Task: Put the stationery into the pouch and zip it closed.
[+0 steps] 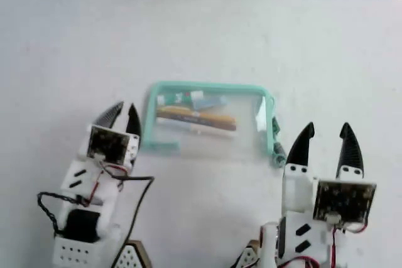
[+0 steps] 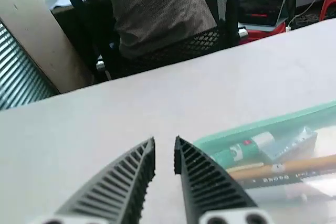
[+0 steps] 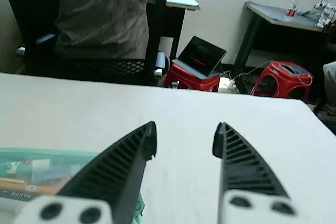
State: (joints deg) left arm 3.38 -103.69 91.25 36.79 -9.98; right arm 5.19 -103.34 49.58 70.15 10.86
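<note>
The transparent plastic pouch with mint-green trim (image 1: 210, 139) lies flat near the centre of the white surface (image 1: 201, 36), its long side running across the high view. The stationery (image 1: 196, 117) lies inside the pouch, along its far long edge. The left wrist view resolves two of these items through the clear wall: a green tube with a white cap (image 2: 242, 152) and, just beside it, a yellow-orange pencil (image 2: 296, 164). A small dark tab (image 1: 278, 153) sits at the near corner of the pouch on the right arm's side. Whether the zip is open or closed cannot be determined.

The left gripper (image 1: 124, 112) is positioned just beside the short end of the pouch on its own side, close to the green trim. Its fingers stand apart by a narrow gap and hold nothing.

The right gripper (image 1: 326, 133) is positioned just beside the opposite short end, near the dark tab. Its fingers are spread wide and hold nothing. Both grippers point towards the far edge of the surface.

Beyond that far edge stand a black mesh chair (image 3: 105, 30) and a red stool (image 3: 286, 80).
</note>
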